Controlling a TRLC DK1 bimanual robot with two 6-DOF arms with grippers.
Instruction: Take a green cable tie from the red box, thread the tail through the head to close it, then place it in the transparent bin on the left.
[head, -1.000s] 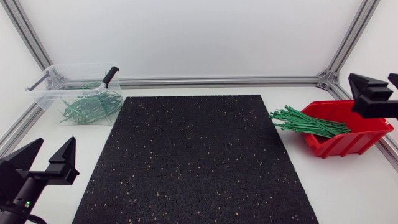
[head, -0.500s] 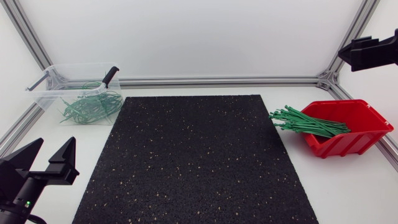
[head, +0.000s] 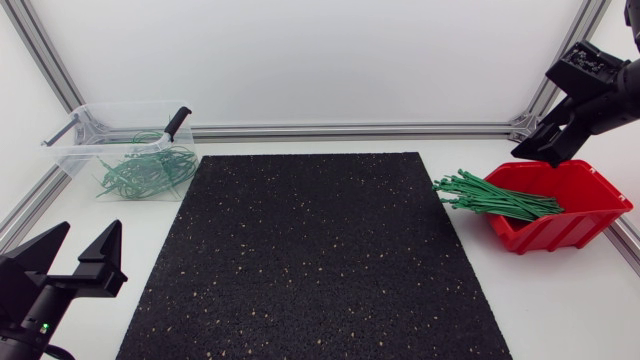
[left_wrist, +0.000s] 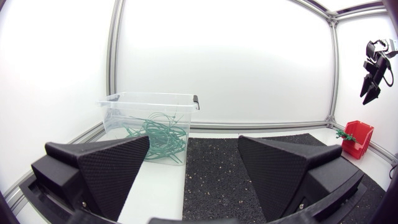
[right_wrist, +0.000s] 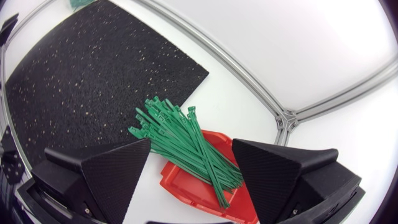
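Finds the green cable ties (head: 497, 198) bundled in the red box (head: 578, 222) at the table's right side, laid roughly parallel, with their ends fanning out over the box's open front lip toward the black mat (head: 310, 250); confirms the same from the right wrist view, ties (right_wrist: 198, 155) lying slantwise across the box (right_wrist: 179, 188) with several heads spread out past its edge; notes none of them threaded or lifted. Locates the right gripper (head: 545, 152) in the air above the box's far edge, tilted down toward it, touching neither box nor ties; records its fingers spread wide, with nothing between them but the view down onto the bundle (right_wrist: 191, 144). Registers the transparent bin (head: 62, 160) at the far left corner, well apart from the red box, holding a loose tangle of looped green ties (head: 140, 170); sees the same bin (left_wrist: 124, 107) ahead of the left gripper (left_wrist: 194, 140) across bare table. Places the left gripper (head: 90, 238) low at the near left corner beside the mat, fingers likewise wide apart and holding nothing.
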